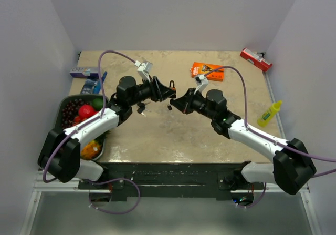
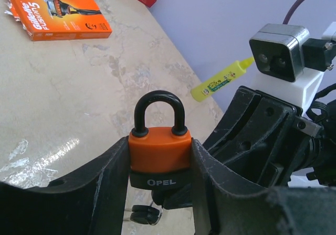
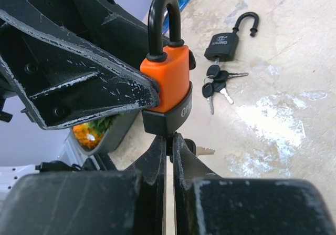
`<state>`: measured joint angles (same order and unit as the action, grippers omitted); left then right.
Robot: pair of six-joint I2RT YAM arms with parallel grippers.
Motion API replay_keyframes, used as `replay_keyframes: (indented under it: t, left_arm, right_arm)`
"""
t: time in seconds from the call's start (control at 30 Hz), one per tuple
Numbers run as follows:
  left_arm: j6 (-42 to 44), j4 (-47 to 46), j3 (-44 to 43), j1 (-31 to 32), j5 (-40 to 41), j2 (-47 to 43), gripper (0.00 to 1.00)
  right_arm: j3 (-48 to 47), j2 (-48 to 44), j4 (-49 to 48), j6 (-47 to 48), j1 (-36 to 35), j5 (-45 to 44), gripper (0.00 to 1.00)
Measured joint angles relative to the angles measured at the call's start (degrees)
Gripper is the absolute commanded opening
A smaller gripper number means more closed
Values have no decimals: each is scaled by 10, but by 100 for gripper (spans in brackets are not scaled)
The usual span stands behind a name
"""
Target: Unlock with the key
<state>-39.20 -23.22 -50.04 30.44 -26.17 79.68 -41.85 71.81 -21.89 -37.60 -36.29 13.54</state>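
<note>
Right wrist view: the orange padlock [image 3: 168,80] is up in the air, loop on top, not yet open.
Left claw [image 2: 159,164]: half spread, squeezing the orange padlock by its two sides.
Right claw [image 3: 170,140]: tips pressed tight together right under the lock's bottom. I cannot tell if they pinch a key.
Key [image 3: 205,151]: a silver tip pokes out just beside those tips.
How to do it well: hold the lock still, keep the key straight in the hole, turn slowly, no sideways pull.
Padlocks: two. One is orange, and one black padlock [image 3: 227,40] lies open on the table [image 3: 294,61].
Key bunch [image 3: 218,82]: one, by the black padlock.
Razor box [image 2: 58,11]: one.
Yellow bottle [image 2: 220,80]: one.
</note>
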Motion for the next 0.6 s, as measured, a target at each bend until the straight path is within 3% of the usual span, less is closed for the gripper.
replay_keyframes:
  t: [0.6]
  left_arm:
    - [14, -23, -5, 0, -37, -5, 0]
  right_arm:
    - [19, 0, -65, -48, 56, 122, 0]
